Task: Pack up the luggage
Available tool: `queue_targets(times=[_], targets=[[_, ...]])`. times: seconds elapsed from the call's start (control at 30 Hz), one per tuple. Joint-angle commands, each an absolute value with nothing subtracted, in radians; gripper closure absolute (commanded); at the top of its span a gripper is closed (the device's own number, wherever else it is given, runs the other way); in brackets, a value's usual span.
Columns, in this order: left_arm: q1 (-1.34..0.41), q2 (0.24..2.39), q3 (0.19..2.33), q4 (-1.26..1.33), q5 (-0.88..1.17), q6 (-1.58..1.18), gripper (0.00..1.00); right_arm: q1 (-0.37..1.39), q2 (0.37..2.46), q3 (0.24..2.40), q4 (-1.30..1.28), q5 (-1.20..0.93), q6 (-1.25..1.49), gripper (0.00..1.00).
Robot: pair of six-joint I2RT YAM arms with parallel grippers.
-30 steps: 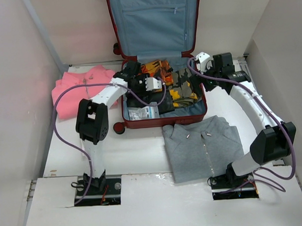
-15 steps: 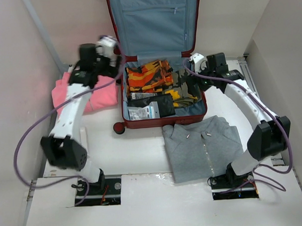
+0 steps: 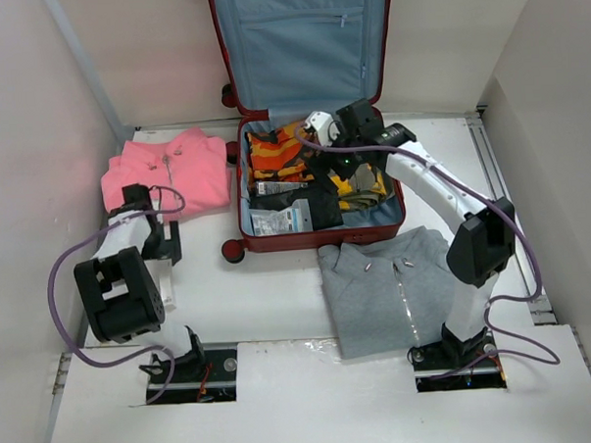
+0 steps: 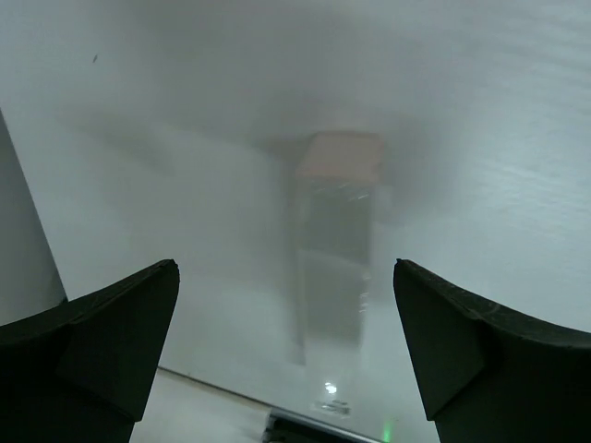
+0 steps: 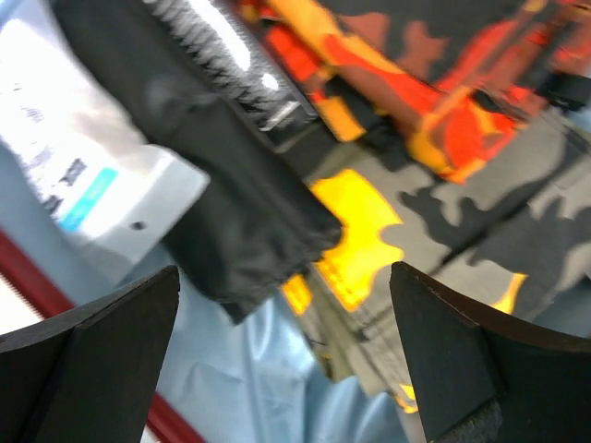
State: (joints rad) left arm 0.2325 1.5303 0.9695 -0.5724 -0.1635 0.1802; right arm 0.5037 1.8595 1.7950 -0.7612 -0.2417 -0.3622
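The luggage [image 3: 389, 225] lies open, its blue-lined lid [image 3: 303, 45] upright at the back. Inside it are an orange camo garment [image 3: 278, 149], a black pouch [image 3: 312, 206], a white packet [image 3: 276, 220] and a grey-yellow camo garment [image 3: 365, 184]. My right gripper [image 3: 338, 166] hangs open and empty over these; in the right wrist view it [image 5: 284, 269] is above the black pouch [image 5: 212, 166] and the yellow patch [image 5: 355, 245]. My left gripper [image 3: 166, 253] is open and empty, low over the table left of the luggage [image 4: 284, 263].
A folded pink top [image 3: 166, 168] lies left of the luggage. A folded grey top [image 3: 396, 286] lies in front of it. A pale, narrow box with a tan end [image 4: 334, 240] [image 3: 166, 284] lies on the table under the left gripper. White walls close both sides.
My left arm has left the suitcase, swung past the pink top and folded down to the front left. My right gripper has moved left, over the suitcase contents.
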Motion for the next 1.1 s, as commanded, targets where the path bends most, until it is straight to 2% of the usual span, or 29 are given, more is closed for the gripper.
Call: queue_targets(times=[0.0, 0.27, 0.53, 0.6, 0.7, 0.77, 0.8, 0.83, 0.93, 1.07], targets=[[0.323, 1.463, 0.956, -0.574, -0.164, 0.254, 0.00, 0.523, 1.853, 1.845, -0.815, -0.221, -0.373, 0.00], [0.367, 1.483, 0.873, -0.588, -0.035, 0.359, 0.00, 0.581, 1.835, 1.827, -0.815, -0.173, -0.333, 0.00], [0.459, 1.560, 0.910, -0.672, 0.073, 0.379, 0.00, 0.591, 1.793, 1.809, -0.824, -0.100, -0.333, 0.00], [0.471, 1.560, 0.899, -0.684, 0.101, 0.393, 0.04, 0.591, 1.793, 1.799, -0.824, -0.091, -0.333, 0.00], [0.471, 1.589, 0.899, -0.684, 0.124, 0.413, 0.30, 0.581, 1.784, 1.790, -0.815, -0.100, -0.344, 0.00], [0.471, 1.621, 0.899, -0.709, 0.150, 0.413, 0.53, 0.581, 1.796, 1.802, -0.815, -0.100, -0.353, 0.00], [0.471, 1.631, 0.911, -0.722, 0.176, 0.413, 0.84, 0.581, 1.805, 1.813, -0.815, -0.100, -0.353, 0.00], [0.471, 1.631, 0.922, -0.723, 0.176, 0.413, 1.00, 0.581, 1.805, 1.813, -0.815, -0.100, -0.353, 0.00], [0.471, 1.618, 0.974, -0.759, 0.215, 0.413, 1.00, 0.572, 1.805, 1.822, -0.815, -0.100, -0.362, 0.00], [0.459, 1.582, 1.196, -0.822, 0.249, 0.437, 1.00, 0.563, 1.805, 1.810, -0.805, -0.100, -0.371, 0.00]])
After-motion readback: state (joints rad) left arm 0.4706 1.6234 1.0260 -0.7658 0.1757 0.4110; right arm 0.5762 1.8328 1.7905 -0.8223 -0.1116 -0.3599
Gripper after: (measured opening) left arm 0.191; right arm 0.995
